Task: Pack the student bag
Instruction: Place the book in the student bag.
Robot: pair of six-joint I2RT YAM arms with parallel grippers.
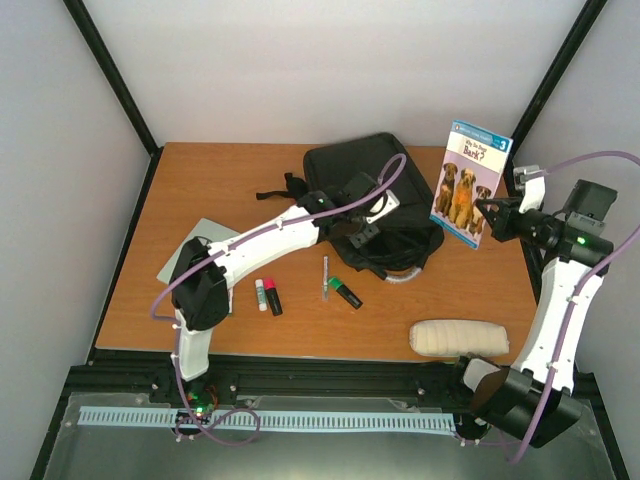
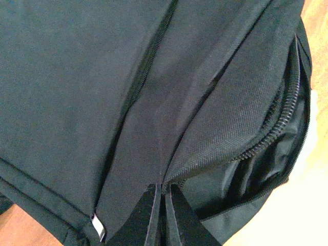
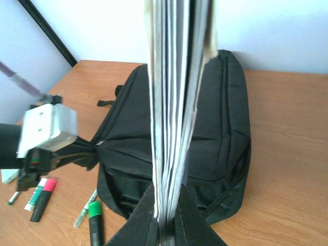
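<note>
The student bag (image 1: pixel 352 168), a large black fabric backpack, lies at the back middle of the table. Its zip gapes along the near right side (image 2: pixel 287 128). My left gripper (image 1: pixel 365 226) is shut, and its fingertips (image 2: pixel 163 188) pinch the fabric edge by the zip opening. My right gripper (image 1: pixel 492 222) is shut on the right edge of a thin picture book with dogs on its cover (image 1: pixel 470 182). It holds the book upright above the table, right of the bag. In the right wrist view the book's pages (image 3: pixel 174 102) stand edge-on between the jaws (image 3: pixel 166 220), with the bag (image 3: pixel 225 128) behind them.
In front of the bag lie a pink-capped marker (image 1: pixel 272 297), a green-and-white stick (image 1: pixel 260 292), a slim pen (image 1: pixel 325 275) and a green highlighter (image 1: pixel 346 292). A cream-white rolled pouch (image 1: pixel 460 338) lies near the front right edge. A pale sheet (image 1: pixel 195 245) is under the left arm.
</note>
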